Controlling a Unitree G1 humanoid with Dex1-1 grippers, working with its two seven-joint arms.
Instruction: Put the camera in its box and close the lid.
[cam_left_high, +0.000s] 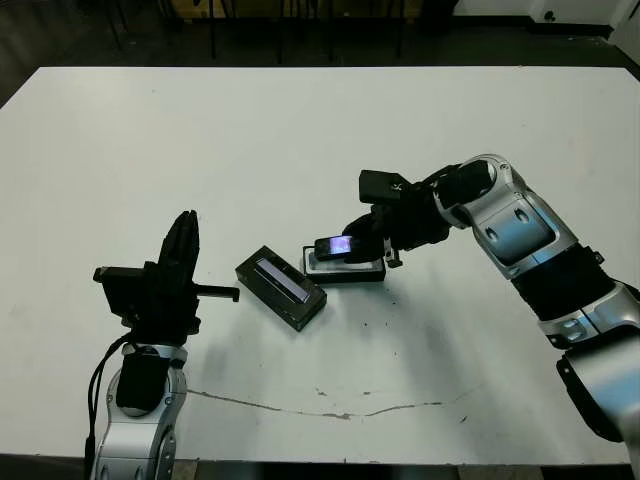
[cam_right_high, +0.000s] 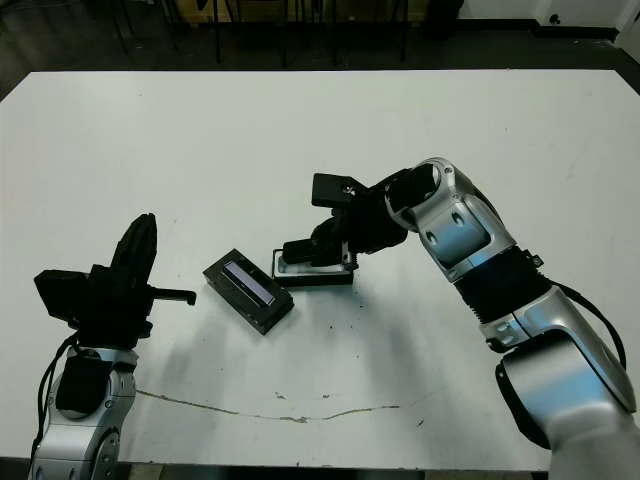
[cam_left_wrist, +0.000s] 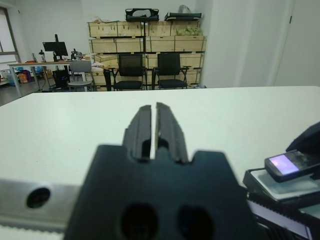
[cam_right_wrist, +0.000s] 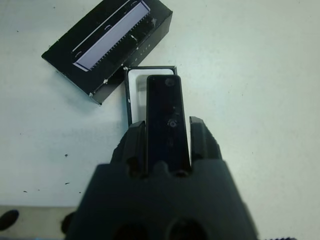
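Camera clamped in the right tool hangs over the white-lined box; lid lies beside it; left tool closed, empty.

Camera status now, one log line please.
camera: held in right gripper, over box | lid: on table beside box | left gripper: shut, idle

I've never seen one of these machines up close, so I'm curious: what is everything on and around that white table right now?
Flat black rectangular camera with lit bluish screen: one, held over the tray.
Shallow black tray box with white lining: one, mid-table, under the camera.
Black rectangular lid with silvery strip: one, beside the tray, towards the robot's left.
White table: one.
Chairs, wooden crates: background, wrist view.
Right hand: shut on the camera.
Left hand: shut, empty, raised.
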